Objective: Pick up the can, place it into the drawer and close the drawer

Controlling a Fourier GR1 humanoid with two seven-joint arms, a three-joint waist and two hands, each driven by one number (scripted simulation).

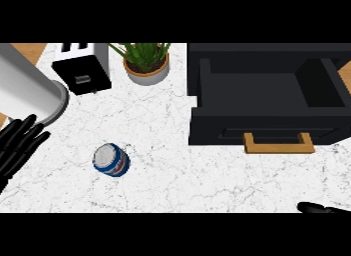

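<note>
Can [111,159]: standing upright on the white marbled table [207,175], left of centre, lid up.
Left robot hand [12,147]: seen at the left edge with fingers spread and straight, nothing held; the can is set just to its right, apart from it.
Right robot hand [325,208]: only black fingertips shown at the lower right corner; its state cannot be told; the can lies well apart to its left.
Drawer [270,100]: pulled open, black, with a wooden handle [278,143].
</note>
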